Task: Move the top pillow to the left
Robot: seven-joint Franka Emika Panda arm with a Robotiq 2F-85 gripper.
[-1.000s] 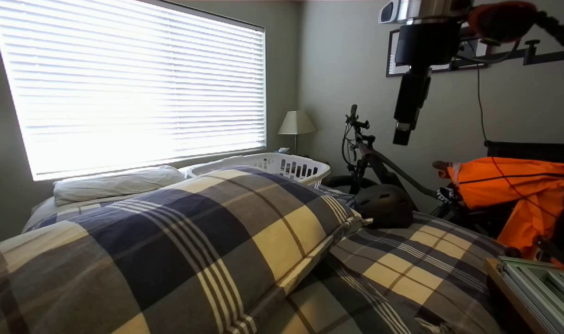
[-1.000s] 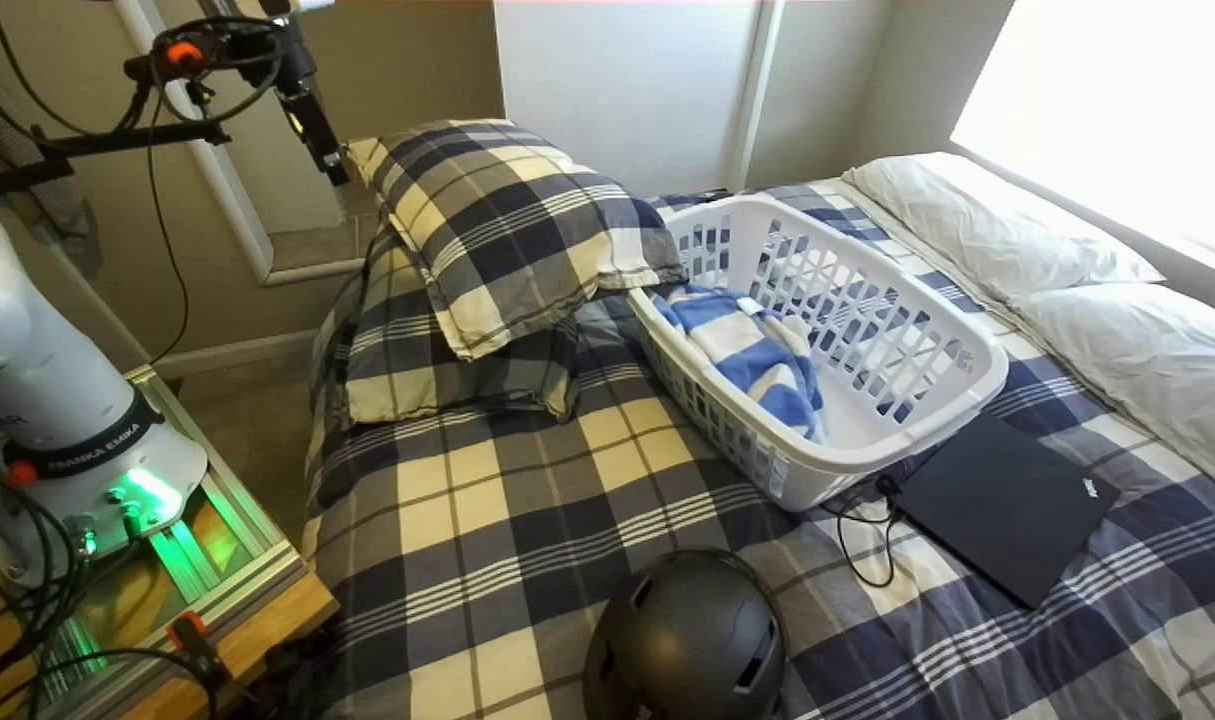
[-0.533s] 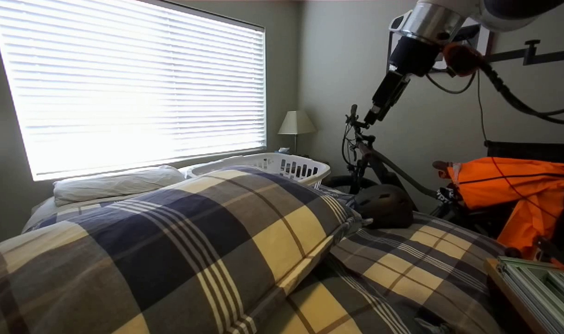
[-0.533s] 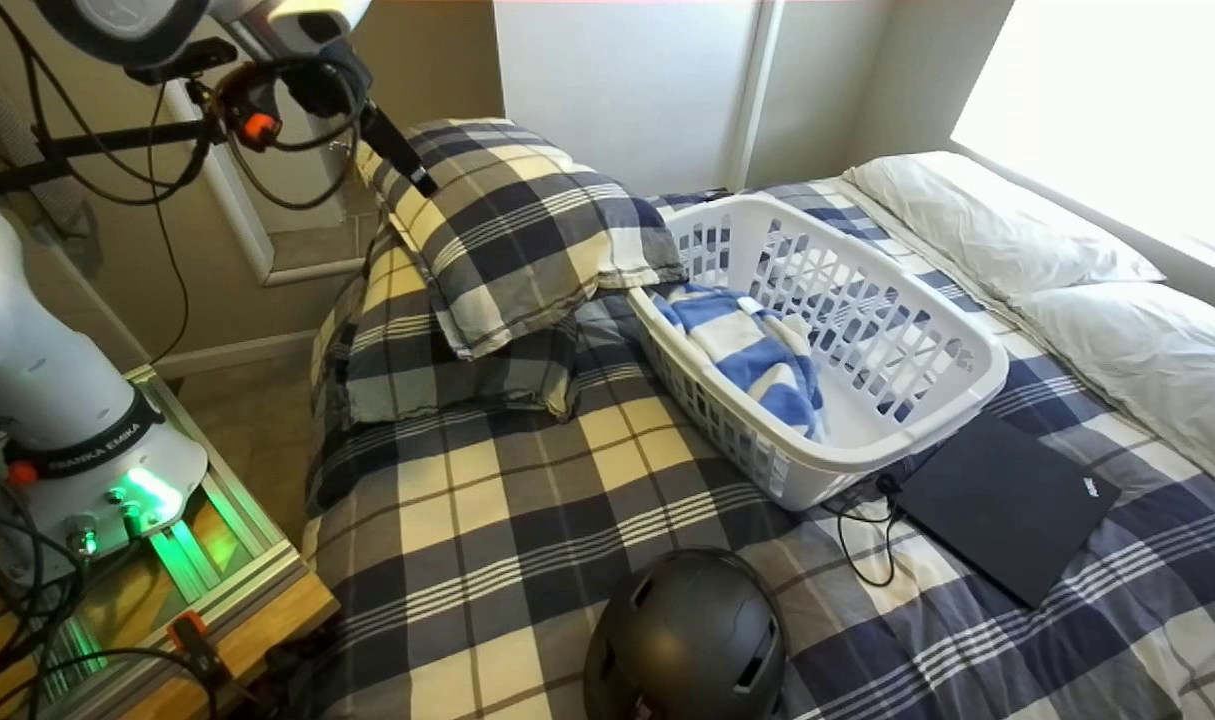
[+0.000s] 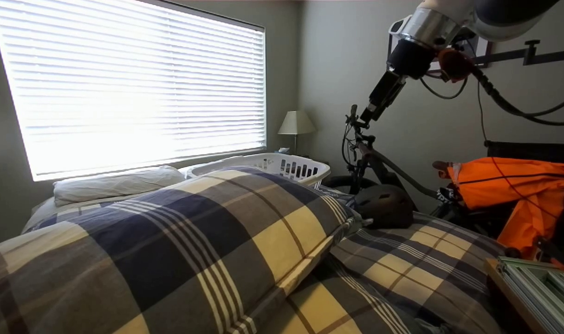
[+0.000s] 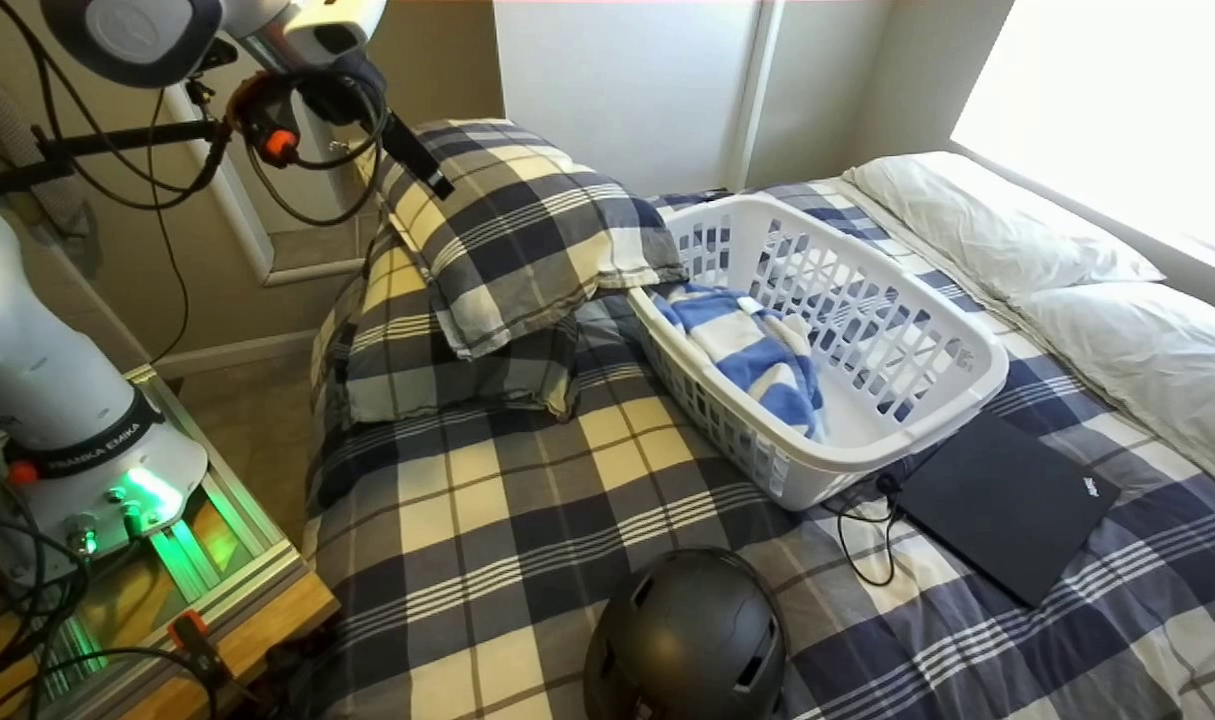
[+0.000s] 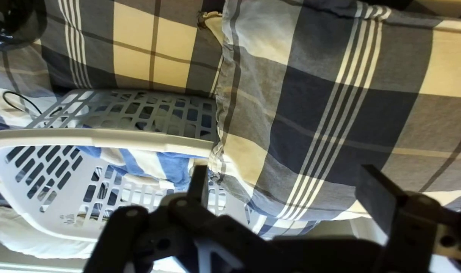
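The top pillow is large, plump and navy, cream and tan plaid. It shows in both exterior views [image 5: 193,232] [image 6: 537,225] and fills much of the wrist view [image 7: 329,94]. It lies on a second, near-identical plaid pillow [image 6: 447,370], and one end reaches the white basket's rim. My gripper [image 6: 443,187] is tilted in the air in front of and above the top pillow, apart from it in an exterior view [image 5: 366,117]. In the wrist view the gripper [image 7: 285,170] has its fingers [image 7: 378,197] wide apart with nothing between them; the pillow lies beyond.
A white laundry basket [image 6: 817,458] with a blue and white cloth [image 6: 747,345] stands beside the pillows. A black helmet [image 6: 687,640] and a black laptop [image 6: 1007,510] lie on the plaid bed. White pillows [image 6: 997,215] lie by the window. A bicycle [image 5: 370,153] stands behind.
The arm has swung out over the top pillow and the gripper has gone from nearly upright to a slant, most of it in the first half second. The pillows have not moved.
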